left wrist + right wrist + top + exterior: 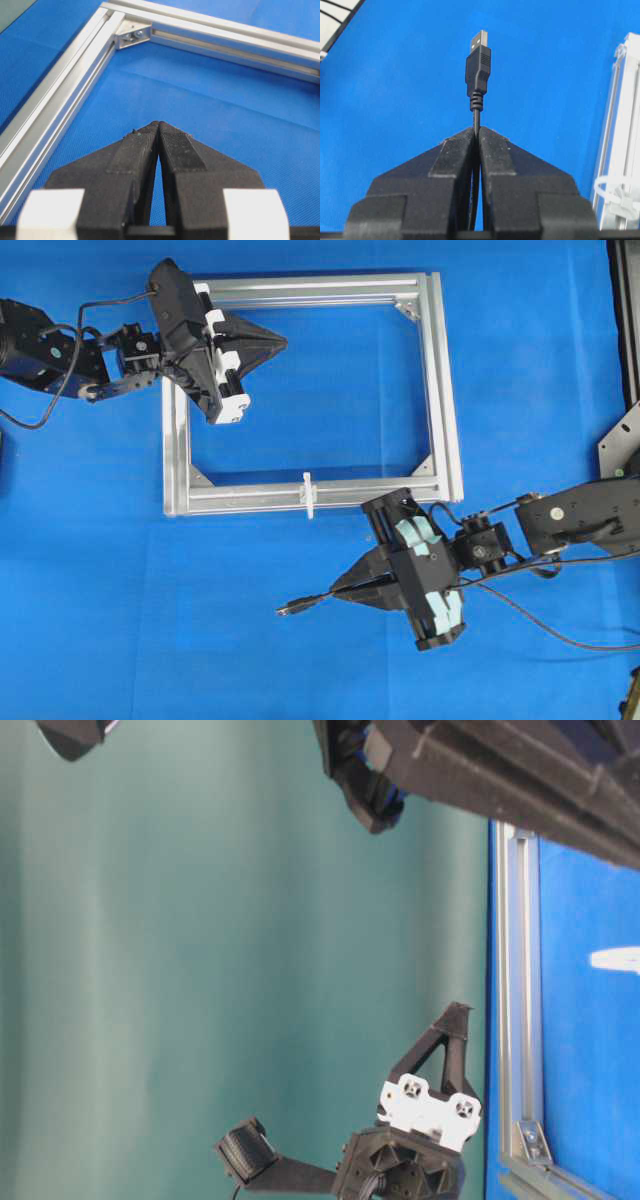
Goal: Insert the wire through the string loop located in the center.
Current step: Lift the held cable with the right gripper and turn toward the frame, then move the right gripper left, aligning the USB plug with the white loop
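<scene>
The wire is a thin black cable ending in a USB-style plug (478,62). My right gripper (476,130) is shut on it just behind the plug, which sticks out past the fingertips. From overhead, the right gripper (337,591) hovers in front of the frame's near bar, the plug (285,609) pointing left, and the wire (545,628) trails off to the right. The white string loop (308,495) crosses the middle of that near bar, behind and left of the gripper; the string loop (615,192) shows at the right edge of the right wrist view. My left gripper (284,339) is shut and empty over the frame's far left corner.
A rectangular silver aluminium frame (441,390) lies on the blue mat, with corner brackets (131,34) inside it. The left gripper (159,123) hangs above bare mat within the frame. A metal bracket (620,445) sits at the right edge.
</scene>
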`<state>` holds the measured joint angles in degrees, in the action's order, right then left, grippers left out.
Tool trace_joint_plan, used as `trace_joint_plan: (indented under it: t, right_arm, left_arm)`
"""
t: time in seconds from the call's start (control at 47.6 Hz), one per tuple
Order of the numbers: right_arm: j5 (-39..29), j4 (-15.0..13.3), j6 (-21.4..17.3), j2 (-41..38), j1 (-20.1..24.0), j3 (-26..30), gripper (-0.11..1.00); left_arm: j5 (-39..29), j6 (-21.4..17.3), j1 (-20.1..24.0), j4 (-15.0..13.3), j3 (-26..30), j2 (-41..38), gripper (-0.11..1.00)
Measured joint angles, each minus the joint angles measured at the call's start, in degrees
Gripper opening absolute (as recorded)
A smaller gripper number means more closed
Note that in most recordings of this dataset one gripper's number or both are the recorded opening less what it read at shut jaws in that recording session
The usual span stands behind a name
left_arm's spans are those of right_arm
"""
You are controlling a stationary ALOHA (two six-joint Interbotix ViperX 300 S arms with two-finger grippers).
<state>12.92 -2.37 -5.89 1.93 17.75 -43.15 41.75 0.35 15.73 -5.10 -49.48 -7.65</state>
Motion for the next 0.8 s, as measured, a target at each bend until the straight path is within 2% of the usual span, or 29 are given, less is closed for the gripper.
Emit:
trace_joint_plan:
  t: [0.483, 0.798]
  right_arm:
    - [-0.1, 0.5, -0.5, 7.6, 0.1, -8.8, -0.02]
    - [-0.1, 1.0, -0.5, 8.7, 0.0, -9.8, -0.02]
  left_arm:
    - [-0.1, 0.2, -0.3, -0.1, 0.0, -0.1, 0.00]
    - [0.0, 0.2, -0.3, -0.1, 0.1, 0.0, 0.00]
